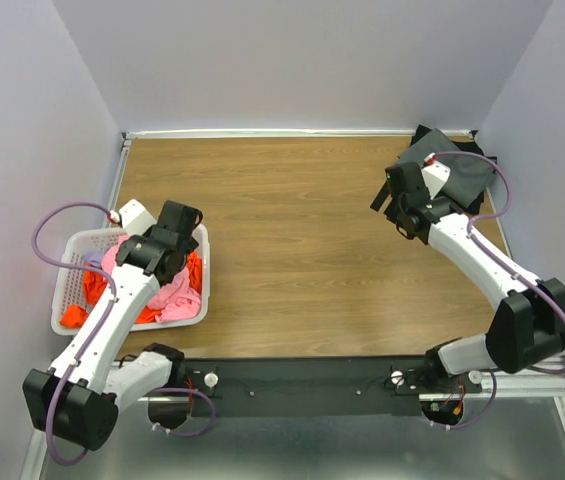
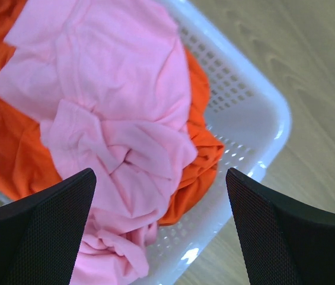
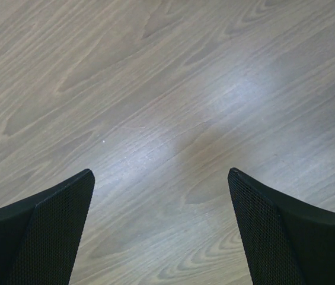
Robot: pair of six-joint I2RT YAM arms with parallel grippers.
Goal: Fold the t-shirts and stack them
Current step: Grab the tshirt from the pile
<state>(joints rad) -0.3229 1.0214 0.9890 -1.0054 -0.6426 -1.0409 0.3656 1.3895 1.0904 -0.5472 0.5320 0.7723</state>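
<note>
A crumpled light pink t-shirt (image 2: pixel 108 107) lies on top of a bright orange t-shirt (image 2: pixel 201 148) inside the white slotted basket (image 2: pixel 256 119). My left gripper (image 2: pixel 160 173) hangs open just above the pink cloth, holding nothing. From the top view the basket (image 1: pixel 74 258) sits at the table's left, with the pink shirt (image 1: pixel 174 296) and the orange shirt (image 1: pixel 92 290) heaped in it and the left gripper (image 1: pixel 167 255) over them. Dark t-shirts (image 1: pixel 462 175) lie flat at the back right corner. My right gripper (image 1: pixel 400 200) hovers open beside them over bare wood (image 3: pixel 155 89).
The wooden table (image 1: pixel 302 250) stretches between the basket and the dark shirts. Grey walls close in the back and both sides. A metal rail (image 1: pixel 302 385) with both arm bases runs along the near edge.
</note>
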